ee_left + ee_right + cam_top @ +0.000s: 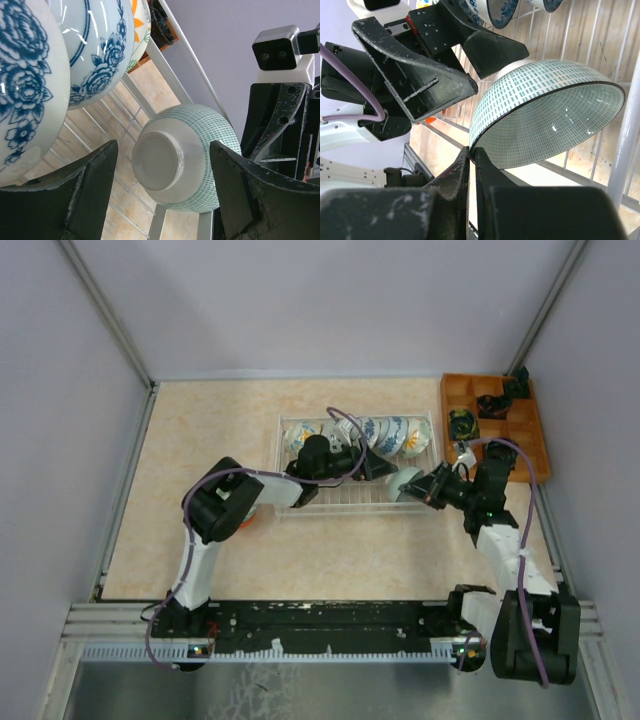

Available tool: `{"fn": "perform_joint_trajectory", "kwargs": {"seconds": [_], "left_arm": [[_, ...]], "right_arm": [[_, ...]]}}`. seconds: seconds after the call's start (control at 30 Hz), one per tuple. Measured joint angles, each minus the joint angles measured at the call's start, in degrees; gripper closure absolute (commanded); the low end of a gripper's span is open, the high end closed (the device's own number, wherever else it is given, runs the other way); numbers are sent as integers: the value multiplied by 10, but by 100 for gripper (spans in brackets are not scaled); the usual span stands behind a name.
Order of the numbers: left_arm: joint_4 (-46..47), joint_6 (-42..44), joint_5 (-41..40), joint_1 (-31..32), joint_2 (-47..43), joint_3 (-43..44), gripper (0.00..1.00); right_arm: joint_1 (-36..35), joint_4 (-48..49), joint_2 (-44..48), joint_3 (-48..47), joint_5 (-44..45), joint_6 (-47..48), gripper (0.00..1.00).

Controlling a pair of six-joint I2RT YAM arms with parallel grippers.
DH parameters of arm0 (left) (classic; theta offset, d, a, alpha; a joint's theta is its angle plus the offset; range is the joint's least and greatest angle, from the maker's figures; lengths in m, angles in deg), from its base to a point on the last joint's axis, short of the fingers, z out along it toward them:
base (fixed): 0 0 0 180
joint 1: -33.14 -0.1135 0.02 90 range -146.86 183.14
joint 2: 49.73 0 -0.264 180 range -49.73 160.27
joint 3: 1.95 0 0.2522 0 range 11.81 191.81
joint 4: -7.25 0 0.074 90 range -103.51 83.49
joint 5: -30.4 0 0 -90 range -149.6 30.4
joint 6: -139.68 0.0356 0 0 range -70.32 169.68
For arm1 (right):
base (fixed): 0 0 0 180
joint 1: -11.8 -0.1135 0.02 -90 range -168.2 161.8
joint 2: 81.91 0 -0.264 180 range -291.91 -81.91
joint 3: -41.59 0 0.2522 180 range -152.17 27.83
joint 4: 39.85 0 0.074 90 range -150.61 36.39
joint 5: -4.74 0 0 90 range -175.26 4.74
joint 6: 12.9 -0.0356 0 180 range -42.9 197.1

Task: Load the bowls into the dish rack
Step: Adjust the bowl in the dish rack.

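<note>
R claw (472, 150) nearest lens: fingers pressed together, pinching rim of green-patterned bowl (545, 125). Bowl tipped on its side, opening twd R wrist cam, foot twd my L arm.

L claw (162, 146) spread wide, one finger each side of bowl's foot ring, both apart from it. Not gripping.

Bowl sits at R near corner of dish rack (340, 498), over the wire rim. Touching the wires or just clear of them: can't tell from these views.

Further into rack: row of blue-patterned bowls (385, 435) standing on edge along far side, leaning together. Two of them fill top L of L wrist view, w/ an orange-flower bowl (140, 20) behind.

Rack lies in middle of table (200, 440), pale speckled top. Orange wooden tray (535, 445) at far R, just beside rack, w/ black items (500, 400) in its compartments.
</note>
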Motion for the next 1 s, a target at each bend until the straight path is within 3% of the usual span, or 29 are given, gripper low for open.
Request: {"fn": "perform_joint_trajectory", "kwargs": {"seconds": [0.13, 0.3, 0.47, 0.8, 1.0], "left_arm": [[11, -4, 3, 3, 1, 0, 20], [23, -5, 4, 8, 1, -5, 20], [27, -5, 4, 8, 1, -14, 20], [28, -6, 4, 11, -6, -24, 21], [28, -4, 3, 11, -16, -30, 21]], "right_arm": [[0, -15, 5, 0, 1, 0, 75], [-1, -71, 11, 0, 13, 6, 68], [-1, -88, 30, 0, 25, 6, 64], [-6, -156, 37, -54, 84, 41, 65], [-84, -197, 13, -105, 163, 82, 64]]}}
